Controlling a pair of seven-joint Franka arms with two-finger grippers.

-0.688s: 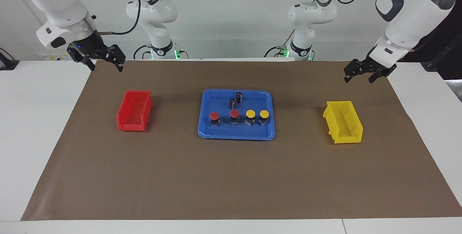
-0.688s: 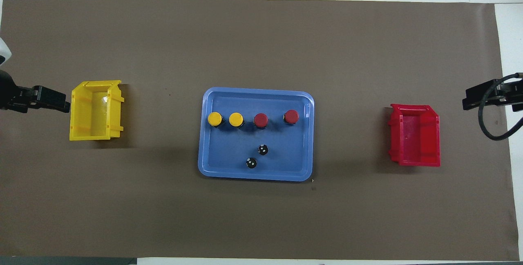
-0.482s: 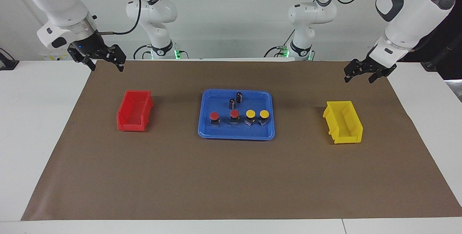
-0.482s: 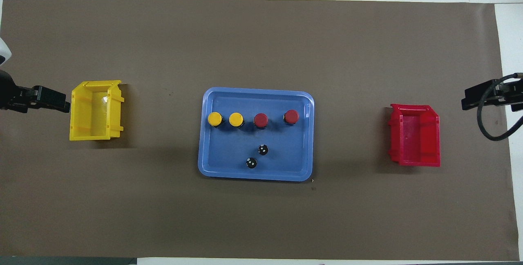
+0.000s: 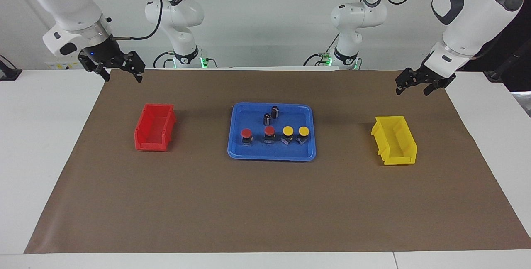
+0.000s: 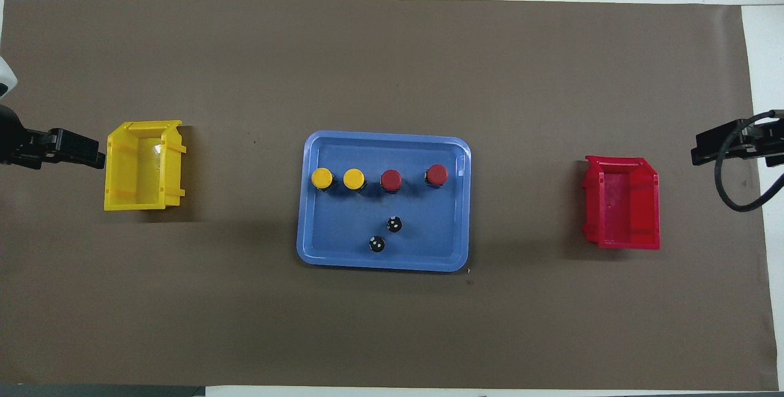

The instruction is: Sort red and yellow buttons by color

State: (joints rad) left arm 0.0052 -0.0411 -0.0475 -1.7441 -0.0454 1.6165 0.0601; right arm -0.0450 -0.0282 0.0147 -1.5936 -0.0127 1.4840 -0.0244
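Two red buttons (image 5: 247,132) (image 5: 269,130) and two yellow buttons (image 5: 288,130) (image 5: 304,130) stand in a row in a blue tray (image 5: 271,157) at the table's middle. The overhead view shows the yellow pair (image 6: 322,177) (image 6: 353,178) toward the left arm's end and the red pair (image 6: 391,179) (image 6: 437,174) toward the right arm's end. My right gripper (image 5: 123,79) hangs open and empty over the mat's edge beside the red bin (image 5: 154,128). My left gripper (image 5: 412,91) hangs open and empty over the mat's edge beside the yellow bin (image 5: 394,140).
Two dark capless cylinders (image 5: 267,118) (image 5: 275,111) stand in the tray, nearer to the robots than the buttons. Both bins are empty, the red one (image 6: 621,210) at the right arm's end and the yellow one (image 6: 144,164) at the left arm's end. A brown mat (image 5: 265,206) covers the table.
My right gripper has drifted very slightly toward the red bin. The left gripper, the buttons and the bins have not moved.
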